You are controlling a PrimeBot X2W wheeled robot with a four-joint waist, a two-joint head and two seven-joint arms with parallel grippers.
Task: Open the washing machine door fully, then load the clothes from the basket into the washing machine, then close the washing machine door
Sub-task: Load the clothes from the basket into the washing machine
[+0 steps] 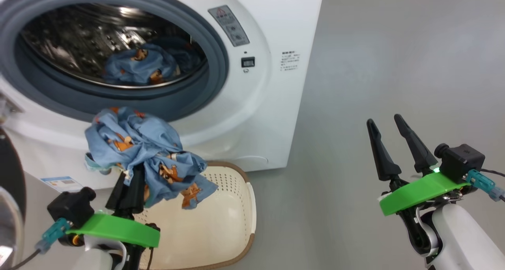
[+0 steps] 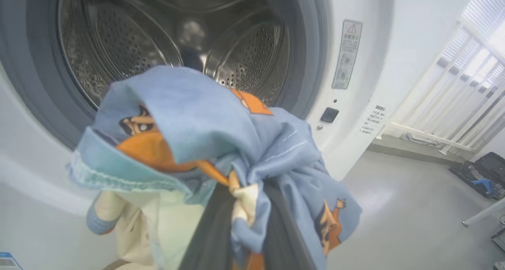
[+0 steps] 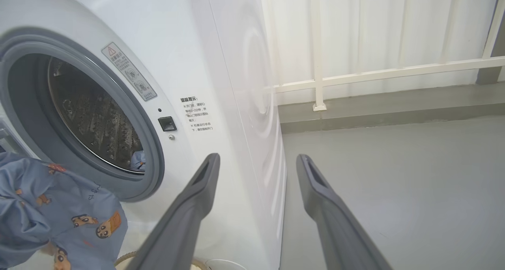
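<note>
The washing machine (image 1: 252,116) stands with its steel drum (image 1: 98,29) open, and one piece of the clothes (image 1: 138,65) lies inside. The washing machine door (image 1: 11,171) shows as a black edge at the far left, swung open. My left gripper (image 1: 132,171) is shut on a bunched light-blue bear-print garment (image 1: 138,144), held above the basket (image 1: 236,207) and just below the drum's grey gasket (image 1: 213,37). In the left wrist view the same garment (image 2: 197,132) hangs in front of the drum mouth (image 2: 158,37). My right gripper (image 1: 384,122) is open, holds nothing, and hovers off to the right over the floor.
Grey floor (image 1: 394,45) spreads to the right of the machine. A white railing (image 3: 375,73) runs along the wall behind it. Some dark equipment (image 2: 481,171) lies on the floor at the far right in the left wrist view.
</note>
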